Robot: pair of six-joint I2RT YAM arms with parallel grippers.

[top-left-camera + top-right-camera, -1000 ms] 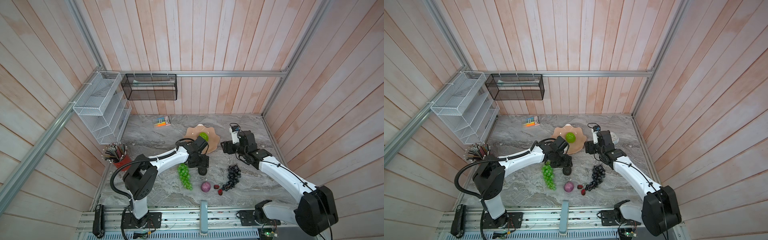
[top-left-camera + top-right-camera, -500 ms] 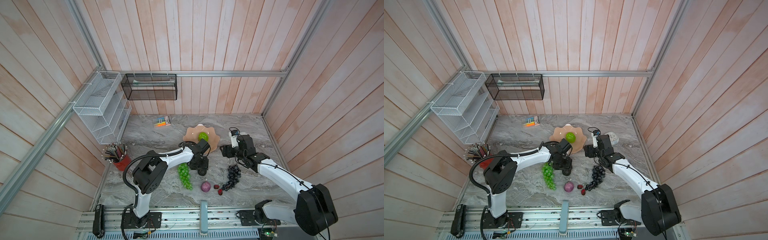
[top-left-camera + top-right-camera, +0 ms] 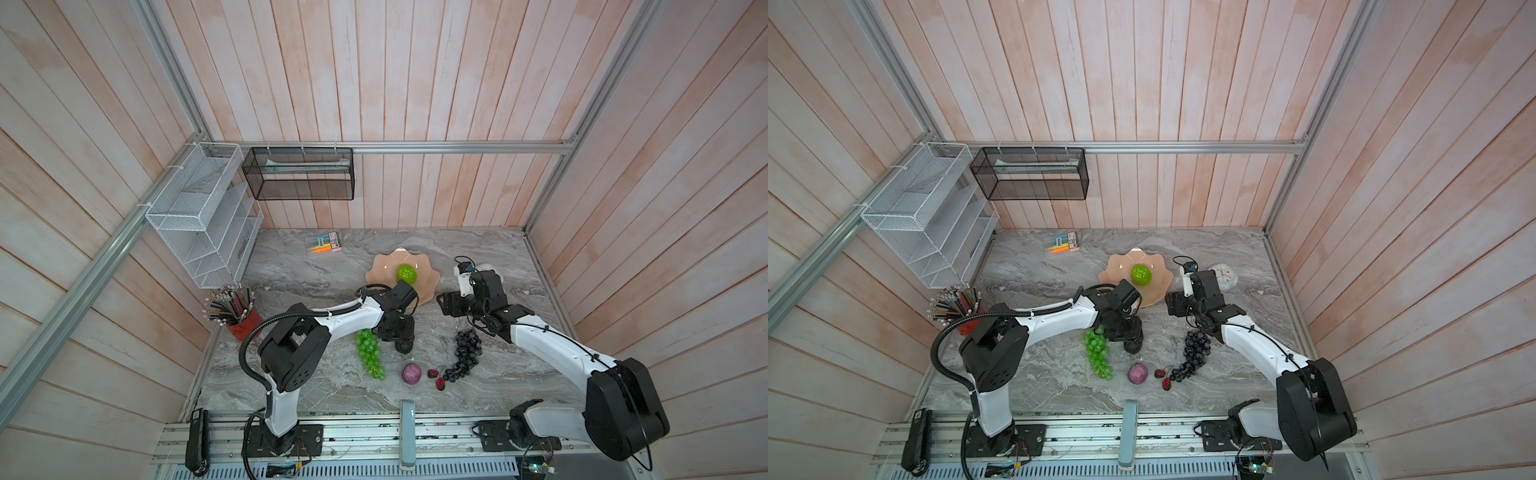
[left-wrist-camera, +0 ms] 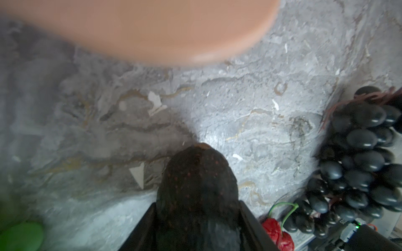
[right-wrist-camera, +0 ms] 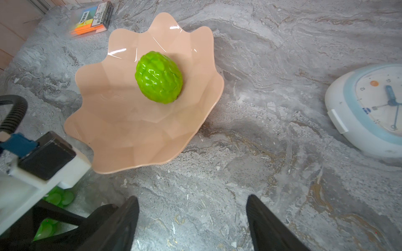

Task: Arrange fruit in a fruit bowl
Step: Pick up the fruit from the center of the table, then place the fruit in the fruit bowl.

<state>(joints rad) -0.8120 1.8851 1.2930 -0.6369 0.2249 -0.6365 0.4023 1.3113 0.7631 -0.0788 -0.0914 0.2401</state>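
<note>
The peach-pink fruit bowl (image 3: 382, 266) (image 3: 1116, 271) (image 5: 130, 156) holds the bumpy lime-green ball (image 3: 406, 273) (image 5: 158, 80). In front of the bowl, my left gripper (image 3: 402, 337) (image 4: 197, 203) is shut on the dark avocado (image 3: 404, 345) (image 4: 196, 180), which rests on the table. The green grape bunch (image 3: 369, 353), the small purple ball (image 3: 410, 373), the red cherries (image 3: 436, 376) (image 4: 276, 232) and the dark purple grape bunch (image 3: 467, 353) (image 4: 359, 163) lie on the marble. My right gripper (image 3: 445, 303) (image 5: 192, 198) hangs open and empty just right of the bowl.
A small white clock (image 5: 369, 108) (image 3: 1225, 274) lies right of the bowl, behind the right gripper. A pack of coloured markers (image 3: 326, 243) sits at the back. A red pencil cup (image 3: 253, 325) stands at the left edge. A white rack (image 3: 203, 216) and a black basket (image 3: 299, 174) hang on the walls.
The left gripper's jaws have closed in on the avocado, and its arm has dropped lower. The right gripper has shifted slightly toward the bowl and stays open.
</note>
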